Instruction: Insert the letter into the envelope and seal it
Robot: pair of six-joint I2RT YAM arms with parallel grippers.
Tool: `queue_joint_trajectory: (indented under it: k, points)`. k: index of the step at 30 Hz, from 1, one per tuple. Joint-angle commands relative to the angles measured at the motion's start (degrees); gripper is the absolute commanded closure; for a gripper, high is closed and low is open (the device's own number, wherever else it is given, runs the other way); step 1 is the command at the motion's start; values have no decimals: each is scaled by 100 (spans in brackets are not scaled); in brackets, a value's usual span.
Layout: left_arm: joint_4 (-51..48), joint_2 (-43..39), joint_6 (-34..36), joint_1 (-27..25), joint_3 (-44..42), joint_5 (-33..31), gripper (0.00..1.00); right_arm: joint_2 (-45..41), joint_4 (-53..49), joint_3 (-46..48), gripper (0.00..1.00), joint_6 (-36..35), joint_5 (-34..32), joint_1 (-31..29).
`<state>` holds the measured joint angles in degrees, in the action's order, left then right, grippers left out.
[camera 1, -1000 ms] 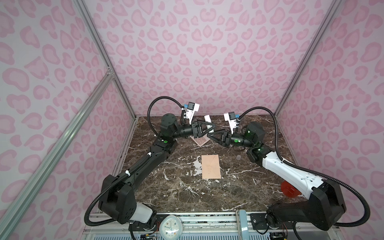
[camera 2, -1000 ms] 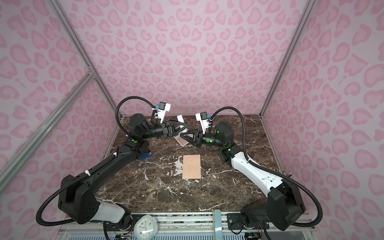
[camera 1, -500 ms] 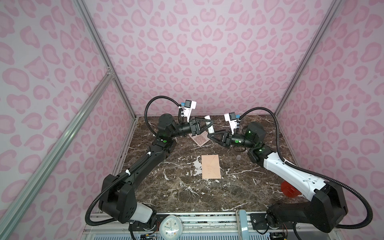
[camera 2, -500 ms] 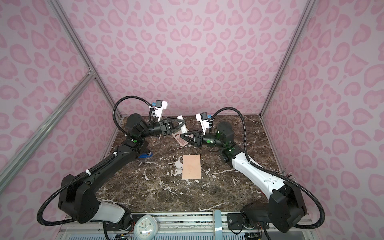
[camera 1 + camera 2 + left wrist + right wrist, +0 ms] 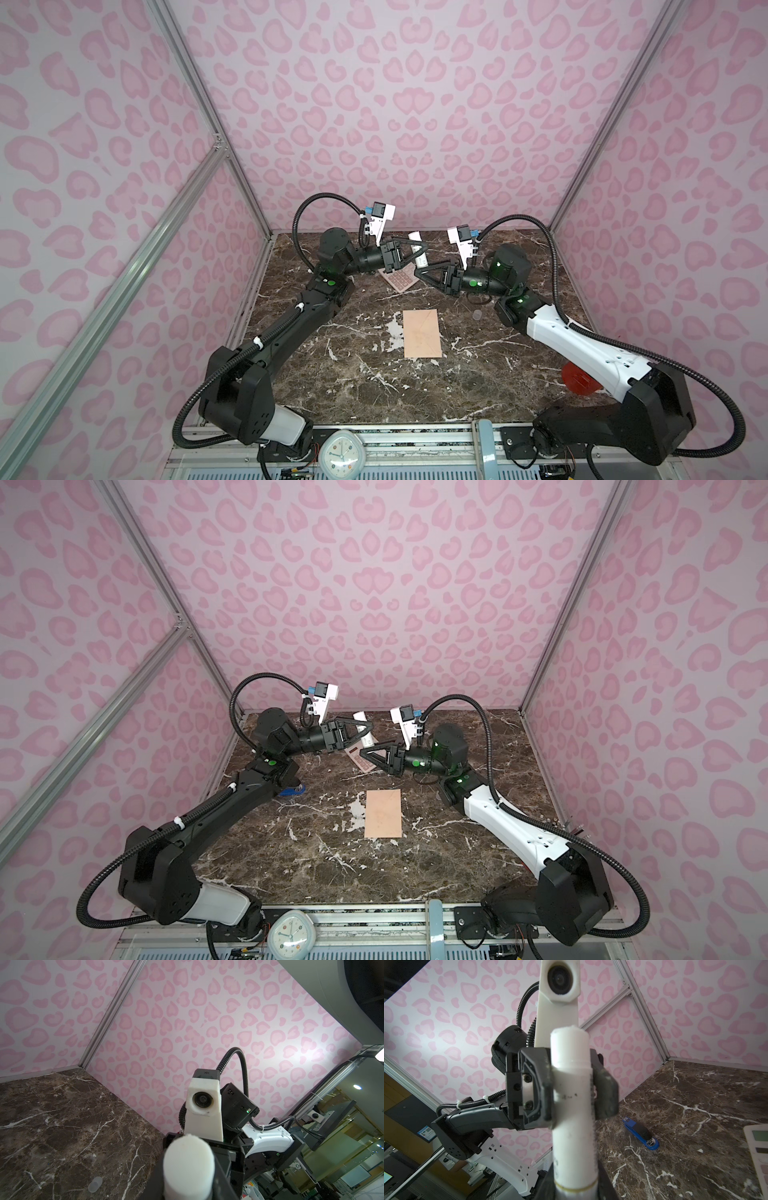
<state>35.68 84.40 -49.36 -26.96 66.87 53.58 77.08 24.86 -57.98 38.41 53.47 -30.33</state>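
Envelope point(image 5: 422, 338) flat amid open marble tabletop point(image 5: 353, 374)

Likely a lab: aluminium-framed pink booth point(image 5: 415, 104), marble tabletop point(image 5: 353, 382), monitor point(image 5: 332, 1126) outside

The left gripper point(image 5: 572, 1095) has drawn its jaws in from a wide spread and now pinches the white stick point(image 5: 574, 1142) at its middle (pads pressed on both sides in the right wrist view). It has stayed in about the same place.
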Motion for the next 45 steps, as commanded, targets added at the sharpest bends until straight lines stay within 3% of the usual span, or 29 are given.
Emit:
queue_joint_trajectory:
  k: [1,7,11,15,24,28,33,37,41,45]
  points:
    - [48,28,21,-2,56,117,85,3,109,14,86,2,-91,-6]
    - [-609,41,402,-2,237,-85,96,8,-387,-85,85,-368,-626,-11]
    - [-2002,-58,1322,-11,485,-789,96,-32,-1411,-402,87,-1042,-1466,-113]
    - [-2705,-138,1758,-15,521,-1532,96,-85,-2044,-591,87,-1509,-2363,-315]
    - [-3120,-226,2150,-246,472,-2834,96,-75,-2814,-967,87,-1830,-4605,-1059]
    - [-3063,-239,2155,-297,374,-3102,96,-10,-2989,-1132,85,-1880,-5159,-1353]
    - [-2935,-301,2133,-284,274,-3244,96,-85,-3046,-1055,75,-2074,-5121,-1439]
    - [-2717,-329,2120,-233,248,-2979,96,-263,-3064,-835,63,-2298,-4743,-1327]
    - [-2240,-354,1904,-88,171,-2543,96,-526,-2780,-457,54,-2323,-3682,-975]
    - [-1856,-299,1704,37,185,-1821,96,-728,-2320,-73,52,-2191,-2447,-557]
